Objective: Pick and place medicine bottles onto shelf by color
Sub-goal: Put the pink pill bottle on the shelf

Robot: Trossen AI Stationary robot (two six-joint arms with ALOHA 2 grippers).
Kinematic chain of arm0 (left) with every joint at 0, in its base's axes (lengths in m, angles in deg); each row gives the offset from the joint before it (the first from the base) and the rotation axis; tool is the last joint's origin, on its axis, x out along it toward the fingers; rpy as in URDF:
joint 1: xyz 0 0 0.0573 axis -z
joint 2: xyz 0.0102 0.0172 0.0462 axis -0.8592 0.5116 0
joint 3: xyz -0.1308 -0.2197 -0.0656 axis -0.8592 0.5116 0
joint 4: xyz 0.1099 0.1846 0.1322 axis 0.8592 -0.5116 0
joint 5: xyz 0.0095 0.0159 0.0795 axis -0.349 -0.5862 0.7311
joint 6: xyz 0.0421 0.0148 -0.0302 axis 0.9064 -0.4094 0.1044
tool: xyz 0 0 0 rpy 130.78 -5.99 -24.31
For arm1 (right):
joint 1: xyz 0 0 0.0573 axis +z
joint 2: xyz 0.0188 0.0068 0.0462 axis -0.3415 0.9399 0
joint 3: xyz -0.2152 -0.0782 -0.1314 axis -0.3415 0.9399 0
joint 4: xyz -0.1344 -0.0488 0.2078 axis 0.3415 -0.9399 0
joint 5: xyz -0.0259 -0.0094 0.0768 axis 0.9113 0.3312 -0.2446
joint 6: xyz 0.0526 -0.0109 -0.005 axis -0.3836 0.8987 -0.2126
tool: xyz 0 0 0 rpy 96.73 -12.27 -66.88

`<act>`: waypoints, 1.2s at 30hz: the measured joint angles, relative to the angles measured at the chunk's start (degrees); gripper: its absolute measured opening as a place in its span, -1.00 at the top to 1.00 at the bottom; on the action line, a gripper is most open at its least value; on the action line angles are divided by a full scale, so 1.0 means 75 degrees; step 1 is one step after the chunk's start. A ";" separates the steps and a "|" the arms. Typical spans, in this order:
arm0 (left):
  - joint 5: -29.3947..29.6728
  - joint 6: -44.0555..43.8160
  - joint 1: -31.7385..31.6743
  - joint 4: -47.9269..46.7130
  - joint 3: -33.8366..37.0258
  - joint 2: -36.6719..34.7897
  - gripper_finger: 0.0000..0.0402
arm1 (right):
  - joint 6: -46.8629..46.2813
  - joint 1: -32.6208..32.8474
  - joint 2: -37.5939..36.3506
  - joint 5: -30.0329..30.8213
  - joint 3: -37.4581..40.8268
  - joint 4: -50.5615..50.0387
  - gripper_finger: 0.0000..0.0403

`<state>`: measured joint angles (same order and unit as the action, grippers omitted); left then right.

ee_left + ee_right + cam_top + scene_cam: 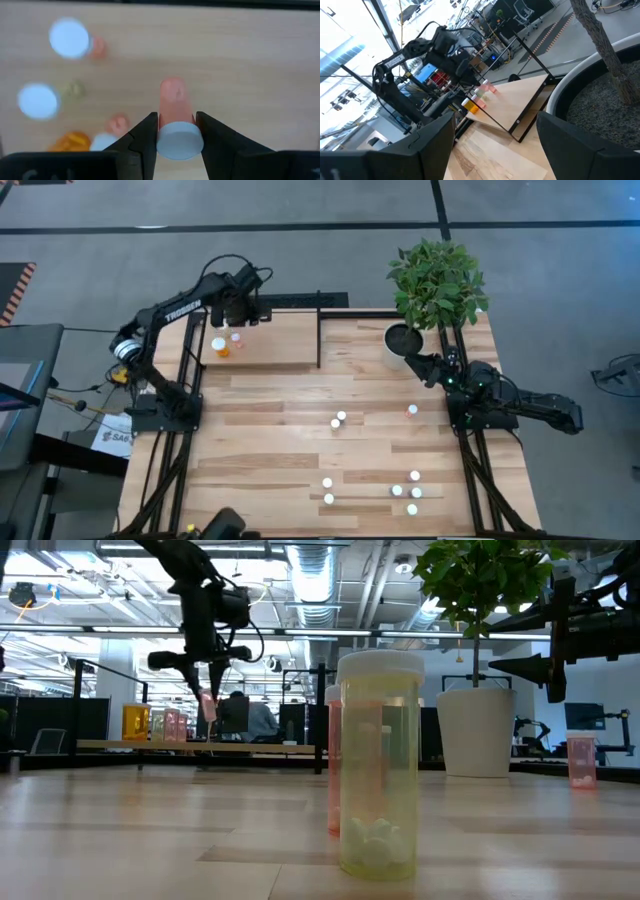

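Note:
My left gripper (176,116) hangs over the shelf (275,345) at the table's far left, shut on a pink medicine bottle (175,100) with a white cap. The low view shows that bottle (208,705) clear above the shelf board (250,747). Several bottles stand on the board below, among them an orange one (220,347) and white-capped ones (69,37). More bottles stand loose on the table (341,417). My right gripper (420,365) waits open beside the plant pot (398,340), holding nothing. My left gripper pinches the pink bottle between its two fingers (145,135) at the capped top end (167,134). The fingers come from above, pointing down. The bottle hangs upright below them, its base toward the shelf board and clear of it.
A yellowish bottle (380,770) stands close to the low camera. Loose bottles sit mid-table (335,423) and near the front right (415,492); a red one (412,410) stands by the right arm. Black shelf rods (319,330) edge the board. The plant (437,280) fills the far right corner.

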<state>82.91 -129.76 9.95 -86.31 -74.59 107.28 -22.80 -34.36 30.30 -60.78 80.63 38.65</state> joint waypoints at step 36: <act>-0.0394 -0.0697 -0.0758 -0.1689 -0.1522 0.1766 0.43 | 0.0000 0.0000 0.0001 0.0000 0.0001 -0.0002 -0.50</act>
<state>79.96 -134.98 4.27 -98.98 -86.01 120.53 -22.80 -34.36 30.30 -60.78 80.63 38.64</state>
